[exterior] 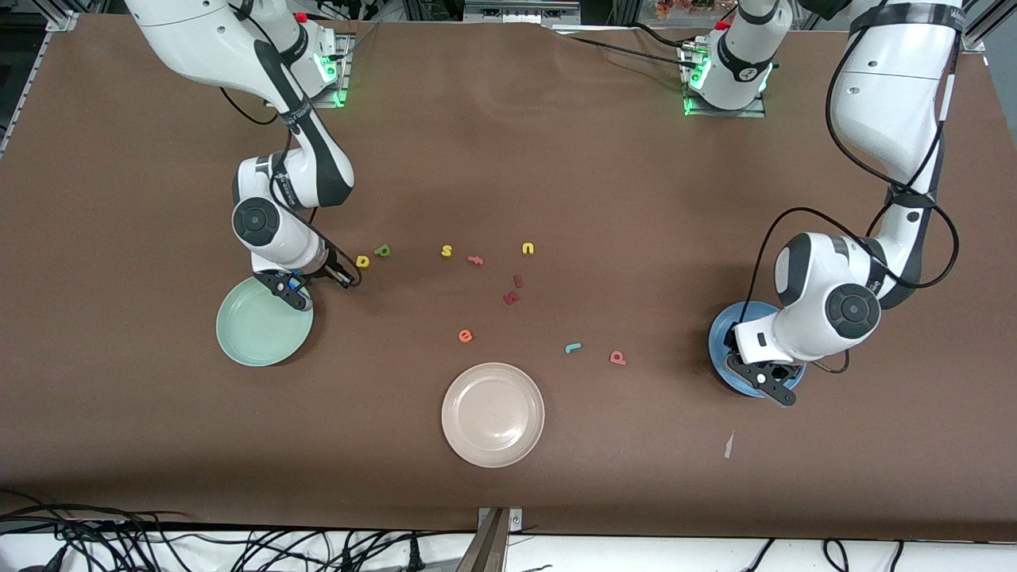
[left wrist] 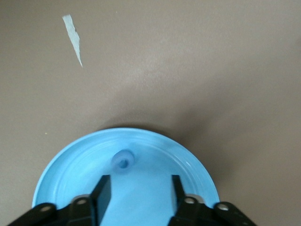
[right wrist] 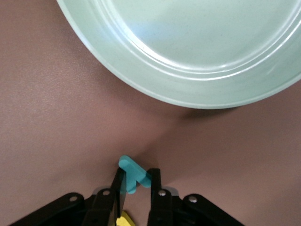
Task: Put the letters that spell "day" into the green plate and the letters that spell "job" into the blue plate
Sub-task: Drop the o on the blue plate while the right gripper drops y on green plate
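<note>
Pinching a tiny teal foam letter y (right wrist: 133, 175) between narrow fingers, the right gripper (exterior: 318, 280) sits beside the round pale green plate (exterior: 264, 326). The left gripper (left wrist: 139, 188), fingers apart, hovers over the round blue plate (left wrist: 188, 165), where a blue ring-shaped letter o (left wrist: 123, 160) lies.

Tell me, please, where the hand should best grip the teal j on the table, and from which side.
Probably from straight above, across the long straight stem of the teal j, not its hooked end. It lies flat with bare table around it, so fingers fit on both sides.
</note>
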`<state>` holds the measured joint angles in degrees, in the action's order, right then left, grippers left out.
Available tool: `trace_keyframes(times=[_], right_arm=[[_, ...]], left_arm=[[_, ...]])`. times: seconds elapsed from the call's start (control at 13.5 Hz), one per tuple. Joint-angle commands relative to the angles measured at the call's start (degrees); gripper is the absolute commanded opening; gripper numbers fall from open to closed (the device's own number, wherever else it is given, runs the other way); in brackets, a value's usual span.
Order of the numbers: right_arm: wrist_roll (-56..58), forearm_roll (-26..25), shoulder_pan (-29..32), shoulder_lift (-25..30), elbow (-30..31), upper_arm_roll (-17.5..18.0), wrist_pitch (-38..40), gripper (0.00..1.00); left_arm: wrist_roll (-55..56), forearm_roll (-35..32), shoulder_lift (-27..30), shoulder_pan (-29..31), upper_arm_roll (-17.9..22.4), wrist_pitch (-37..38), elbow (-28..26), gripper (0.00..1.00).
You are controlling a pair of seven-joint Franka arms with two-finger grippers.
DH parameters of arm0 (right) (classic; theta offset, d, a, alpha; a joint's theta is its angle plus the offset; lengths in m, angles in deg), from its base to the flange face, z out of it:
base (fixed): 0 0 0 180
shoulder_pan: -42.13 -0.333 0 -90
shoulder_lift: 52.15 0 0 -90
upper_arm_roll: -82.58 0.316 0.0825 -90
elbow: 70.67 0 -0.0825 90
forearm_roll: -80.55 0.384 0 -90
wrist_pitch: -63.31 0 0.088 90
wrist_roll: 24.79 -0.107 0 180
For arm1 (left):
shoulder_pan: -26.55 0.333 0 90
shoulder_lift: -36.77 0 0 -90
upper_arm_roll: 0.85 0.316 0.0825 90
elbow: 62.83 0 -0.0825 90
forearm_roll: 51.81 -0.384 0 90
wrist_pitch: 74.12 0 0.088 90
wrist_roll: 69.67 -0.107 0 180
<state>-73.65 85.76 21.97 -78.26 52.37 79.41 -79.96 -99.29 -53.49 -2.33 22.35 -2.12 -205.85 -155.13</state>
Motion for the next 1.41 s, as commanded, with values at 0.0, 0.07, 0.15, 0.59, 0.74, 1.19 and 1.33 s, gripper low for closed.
trace_keyframes(times=[0.0, 0.07, 0.15, 0.59, 0.74, 1.19, 1.33], right_arm=[[-0.6, 0.9, -0.4, -0.1, 0.8, -0.1, -0.4, 0.00], [-1.1, 0.9, -0.4, 0.3, 0.6, -0.1, -0.1, 0.00], [-1.1, 0.9, -0.4, 0.9, 0.4, -0.1, 0.2, 0.00], [-0.4, -1.2, -0.2, 6.9, -3.7, -4.0, 9.7, 0.00], [1.1, -5.0, 0.2, 6.8, -4.6, -8.0, 10.0, 0.00], [8.8, -5.4, 1.4, 5.8, -4.3, -12.7, 6.2, 0.00], [8.8, -5.3, 1.5, 5.7, -4.2, -12.7, 5.8, 0.31]], left_arm=[[-1.5, 1.2, -0.9, 0.2, -0.8, 1.0, 2.8, 1.00], [-1.6, 1.4, -0.9, -0.2, -1.3, 1.1, 2.8, 1.00], [-1.4, 1.5, -1.0, -1.2, -2.4, 1.0, 2.8, 1.00], [1.7, 4.7, -2.7, -7.9, -4.1, 1.0, 5.6, 1.00], [9.6, 9.6, -3.3, -9.8, -4.0, 1.0, 5.7, 1.00], [36.1, 9.9, -5.8, -12.1, -3.5, 1.0, 8.7, 1.00], [43.5, 7.4, -6.5, -12.7, -3.4, 0.9, 9.0, 1.00]])
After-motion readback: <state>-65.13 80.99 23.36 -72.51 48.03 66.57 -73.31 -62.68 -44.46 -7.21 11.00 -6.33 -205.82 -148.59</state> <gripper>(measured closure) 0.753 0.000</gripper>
